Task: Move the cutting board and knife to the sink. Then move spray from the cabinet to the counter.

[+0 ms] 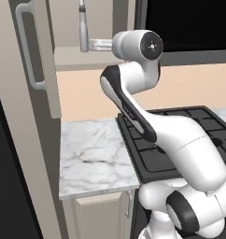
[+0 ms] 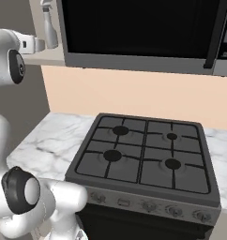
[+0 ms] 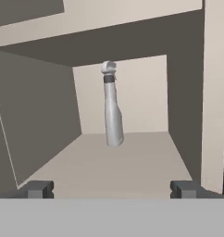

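Parted pincer (image 3: 112,189) before upright spray (image 3: 112,111)

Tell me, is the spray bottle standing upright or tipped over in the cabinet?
Upright. The spray stands on its base on the cabinet shelf, nozzle on top, ahead of the open gripper.

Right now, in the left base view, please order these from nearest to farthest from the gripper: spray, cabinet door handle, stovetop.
From the gripper:
1. Spray: a short way ahead of the fingers, on the cabinet shelf.
2. Cabinet door handle: to the left, on the open door.
3. Stovetop: far below, to the right.
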